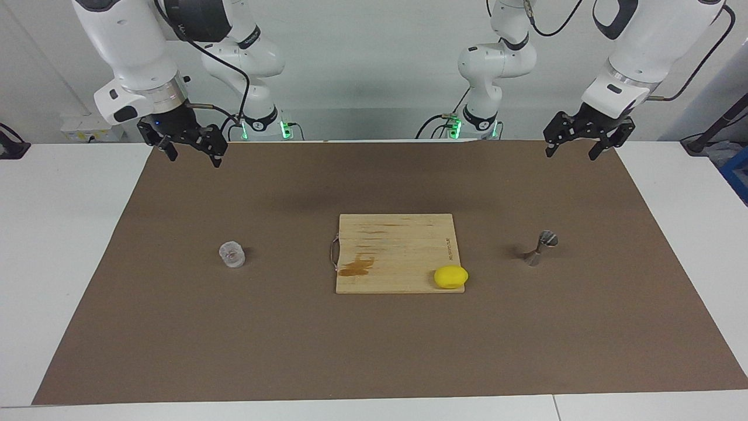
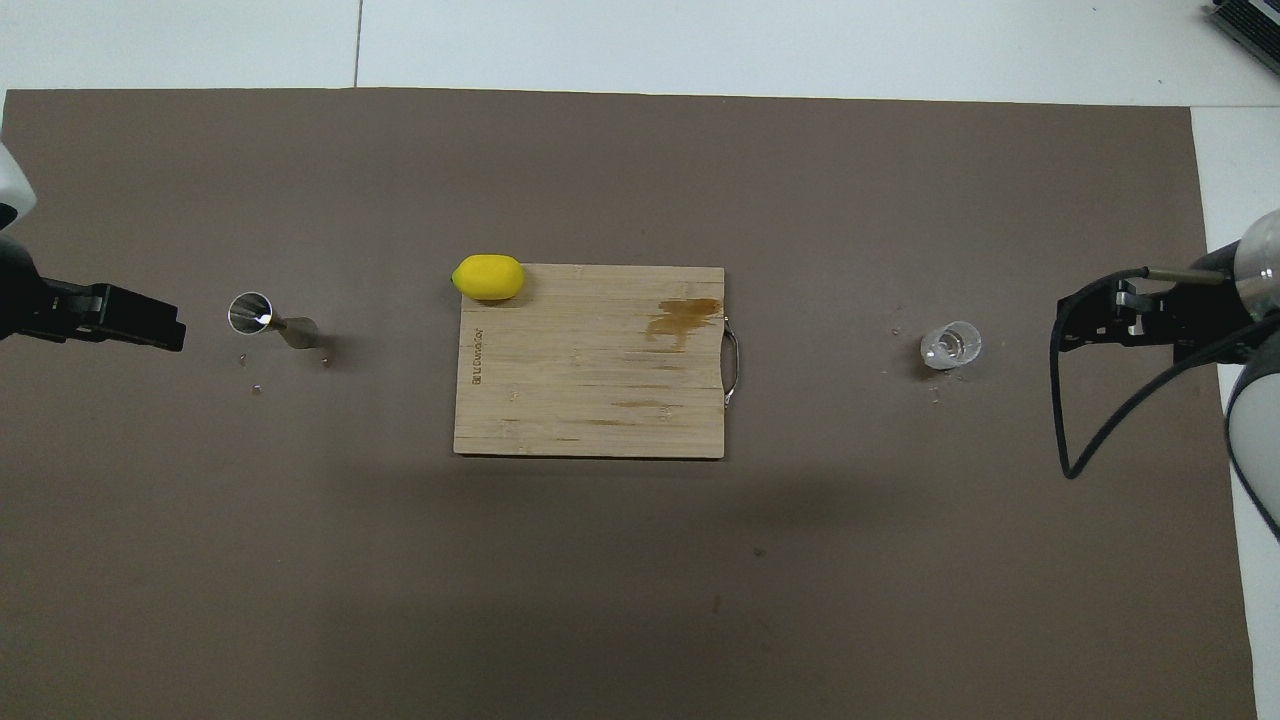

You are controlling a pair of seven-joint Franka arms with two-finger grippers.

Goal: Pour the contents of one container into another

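My right pincer (image 1: 188, 147): raised over the mat's right side, toward the glass cup's end; fingers spread wide, holding nothing.
My left pincer (image 1: 582, 140): raised over the mat's left side toward the jigger's end; fingers wide too, empty.
Mat (image 1: 374, 351): brown sheet covering most of the worktop, everything sits on it.
Glass cup (image 1: 232, 255): the one to pour from; upright on the mat toward my right arm's end, well apart from the board, nothing touching it.
Cutting board (image 1: 385, 240): wooden, in the middle between cup and jigger, with a brown stain on it.
Lemon (image 1: 450, 276): yellow, on the board's corner farthest from me, toward the jigger's end, overhanging the edge a little.
Jigger (image 1: 541, 248): the one to pour into; steel, standing on the mat toward my left arm's end, well apart from the board.
Step in hand: as I judge it, the start; neither vessel is grasped yet.
Next move: I'd lower my right pincer around the cup, lift it level, carry it to the jigger's narrow mouth and tip slowly.
Hard to make out: whether the cup holds any liquid; the small specks on the mat near both vessels.
Cut off: the overhead view shows only the tips of my arms.
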